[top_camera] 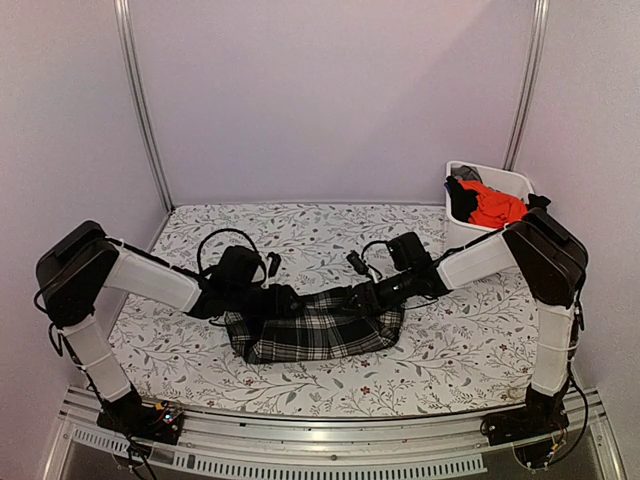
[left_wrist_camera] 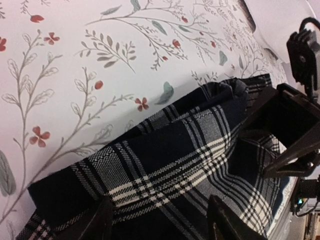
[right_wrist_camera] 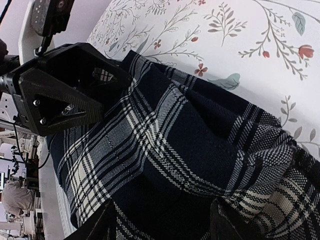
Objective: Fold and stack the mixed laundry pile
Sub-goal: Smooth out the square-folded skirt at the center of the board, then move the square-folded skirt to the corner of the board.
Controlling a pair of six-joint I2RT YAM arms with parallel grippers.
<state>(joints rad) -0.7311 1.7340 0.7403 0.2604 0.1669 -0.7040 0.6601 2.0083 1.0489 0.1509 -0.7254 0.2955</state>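
Floral tablecloth (top_camera: 300, 225), pale walls (top_camera: 330, 100), white bin (top_camera: 462, 232); left gripper (left_wrist_camera: 160, 222) and right gripper (right_wrist_camera: 162, 220) jaws straddle plaid garment (top_camera: 315, 335), grip unclear

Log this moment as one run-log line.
item: plaid garment; left gripper: open, astride left end; right gripper: open, astride right end; bin: orange garment, dark garment inside

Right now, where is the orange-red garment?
The orange-red garment lies in the white bin at the far right in the top view, beside dark clothes.
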